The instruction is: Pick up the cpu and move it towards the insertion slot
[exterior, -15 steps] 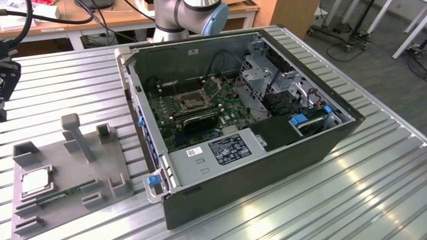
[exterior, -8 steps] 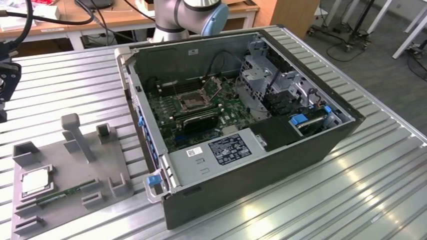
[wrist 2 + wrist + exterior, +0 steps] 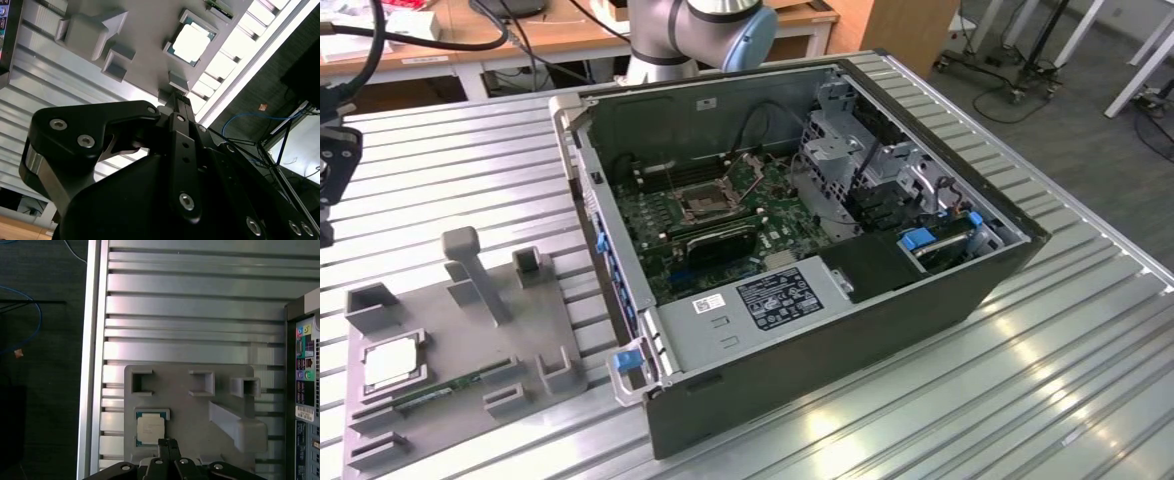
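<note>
"Cpu [image 3: 390,362] first: where was it?"

"It lay flat in its square recess on the grey fixture [image 3: 447,335]. The fixture sat on the bench [image 3: 1067,380] at eight o'clock from the open computer case [image 3: 854,330]."

"And the pincer?"

"In the first wrist view I had the pincer [image 3: 168,444] hanging high above the fixture, well clear of the chip. Its tips were clenched together on nothing."

"So how far along were we?"

"I judged it barely begun. Nothing was lifted, and the insertion slot [image 3: 707,203] sat well apart inside the case, at two o'clock from the chip."

"Any writing?"

"There was a white label [image 3: 774,295] on the power supply and there were stickers [image 3: 305,412] on the case's rear panel. Faint print also showed on the chip's lid. I could read none of it."
</note>
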You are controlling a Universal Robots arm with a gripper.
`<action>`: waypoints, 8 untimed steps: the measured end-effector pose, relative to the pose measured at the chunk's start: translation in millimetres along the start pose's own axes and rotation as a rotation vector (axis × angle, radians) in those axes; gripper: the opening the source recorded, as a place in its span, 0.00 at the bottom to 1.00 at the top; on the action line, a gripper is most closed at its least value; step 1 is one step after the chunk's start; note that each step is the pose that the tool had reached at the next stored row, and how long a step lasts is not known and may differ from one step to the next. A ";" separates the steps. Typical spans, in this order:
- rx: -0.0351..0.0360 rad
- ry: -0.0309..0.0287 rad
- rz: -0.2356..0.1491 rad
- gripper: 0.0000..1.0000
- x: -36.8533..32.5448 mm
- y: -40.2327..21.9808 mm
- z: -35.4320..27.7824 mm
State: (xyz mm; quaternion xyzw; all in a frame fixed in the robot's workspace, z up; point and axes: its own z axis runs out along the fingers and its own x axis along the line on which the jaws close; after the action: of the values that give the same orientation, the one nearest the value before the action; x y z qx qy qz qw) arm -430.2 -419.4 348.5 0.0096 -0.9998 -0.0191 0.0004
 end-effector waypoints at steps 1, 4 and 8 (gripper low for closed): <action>0.0001 0.0000 0.000 0.11 0.0 -0.3 0.0; 0.0015 0.0000 0.000 0.11 0.0 -0.5 0.0; 0.0052 0.0001 0.000 0.11 0.0 -1.0 -0.1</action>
State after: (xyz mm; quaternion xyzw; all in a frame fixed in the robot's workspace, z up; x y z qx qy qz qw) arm -430.2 -420.4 348.5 0.0096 -0.9998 -0.0165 0.0004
